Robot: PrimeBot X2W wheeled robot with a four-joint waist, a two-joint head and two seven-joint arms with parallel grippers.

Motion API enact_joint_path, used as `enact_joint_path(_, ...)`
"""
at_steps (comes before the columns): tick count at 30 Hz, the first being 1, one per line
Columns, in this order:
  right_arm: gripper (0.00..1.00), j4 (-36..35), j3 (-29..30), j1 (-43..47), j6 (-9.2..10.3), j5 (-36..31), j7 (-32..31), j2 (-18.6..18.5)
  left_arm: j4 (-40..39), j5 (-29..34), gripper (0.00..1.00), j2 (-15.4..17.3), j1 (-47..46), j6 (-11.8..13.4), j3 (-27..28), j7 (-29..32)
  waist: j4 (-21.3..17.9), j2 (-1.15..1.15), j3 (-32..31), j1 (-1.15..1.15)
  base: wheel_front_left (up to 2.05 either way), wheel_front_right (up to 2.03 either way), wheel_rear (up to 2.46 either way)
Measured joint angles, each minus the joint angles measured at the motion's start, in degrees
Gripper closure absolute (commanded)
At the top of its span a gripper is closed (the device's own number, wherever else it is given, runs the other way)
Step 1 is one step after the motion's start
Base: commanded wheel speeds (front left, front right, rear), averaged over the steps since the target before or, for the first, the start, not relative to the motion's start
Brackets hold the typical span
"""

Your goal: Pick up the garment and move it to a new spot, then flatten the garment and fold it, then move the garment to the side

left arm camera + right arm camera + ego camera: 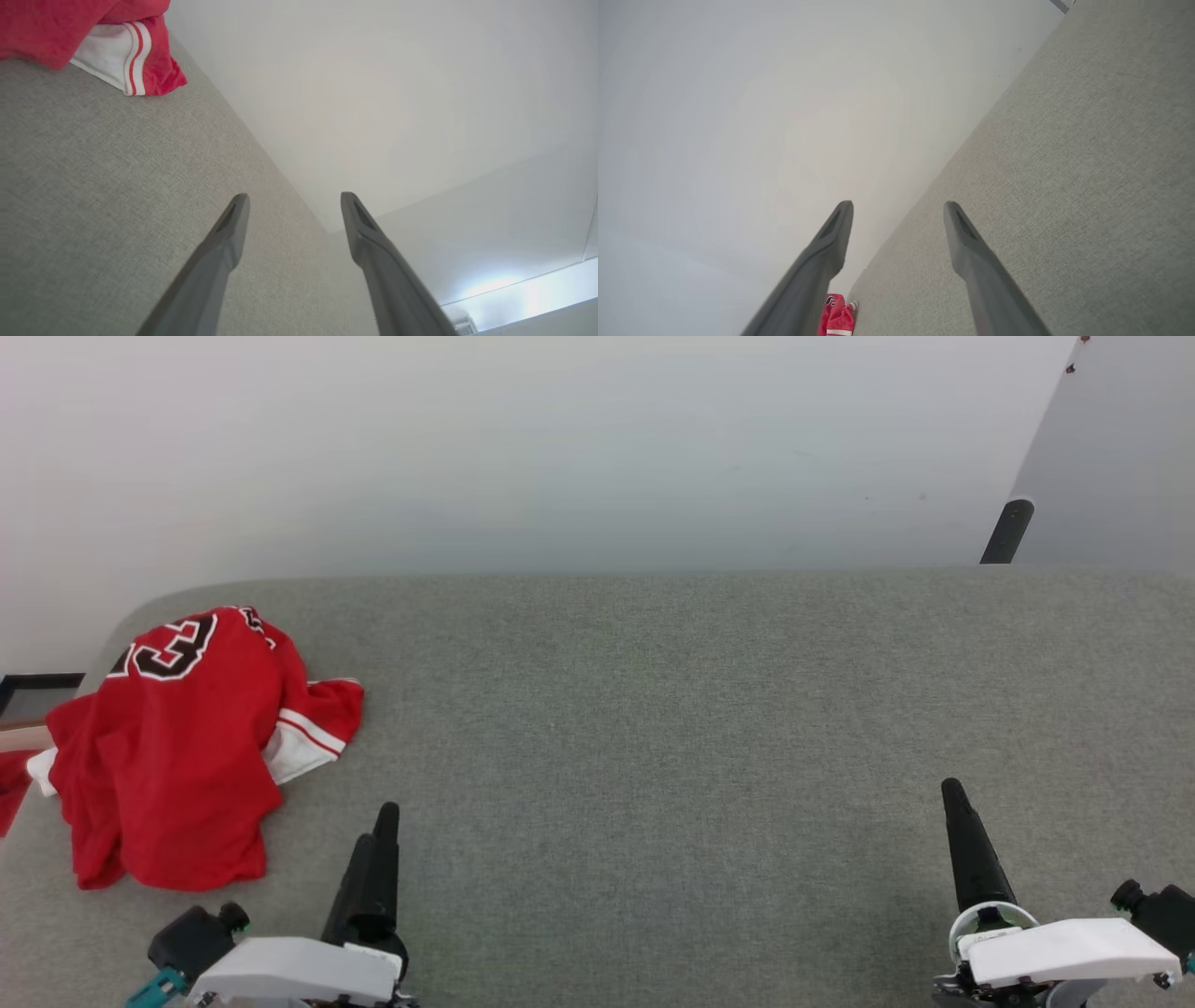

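Nearest, the left pincer [376,826] and the right pincer [896,203] stood open and empty above the grey counter [653,728]. The garment [177,756] lay crumpled at its left edge. A shallow, single-layer pinch might have let it slide off.

The grey worktop [672,709] offers bare surface from its centre out to the right and along the whole near edge. One obstacle lies on it: the garment [177,756], a crumpled heap at the far-left corner, reaching the left edge. Bare surface separates the heap from the left gripper [375,823] just beside it. The right gripper [957,798] stands well apart, with unobstructed surface between. The wall [560,448] closes off the far edge. A dark post [1006,532] stands behind the far edge, toward the right.
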State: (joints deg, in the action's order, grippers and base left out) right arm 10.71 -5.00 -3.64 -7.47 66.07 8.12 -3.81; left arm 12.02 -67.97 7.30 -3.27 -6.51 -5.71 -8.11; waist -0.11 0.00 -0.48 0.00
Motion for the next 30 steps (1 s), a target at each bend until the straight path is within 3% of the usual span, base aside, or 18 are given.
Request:
enact_joint_path(15,0.0,1.09,-1.29,-0.47,0.0,-17.62,2.08,-0.98,0.04,25.28,0.0,-1.72,-0.16,0.93,2.67,-2.07,0.11,0.0,-0.26,0.0,0.0,0.0,0.0)
enact_joint_path(30,0.0,3.69,-1.88,-0.97,0.0,-33.15,4.0,-1.29,-2.89,44.97,0.0,-3.23,0.37,0.45,5.75,-4.03,0.03,0.0,-0.57,0.0,0.0,0.0,0.0)
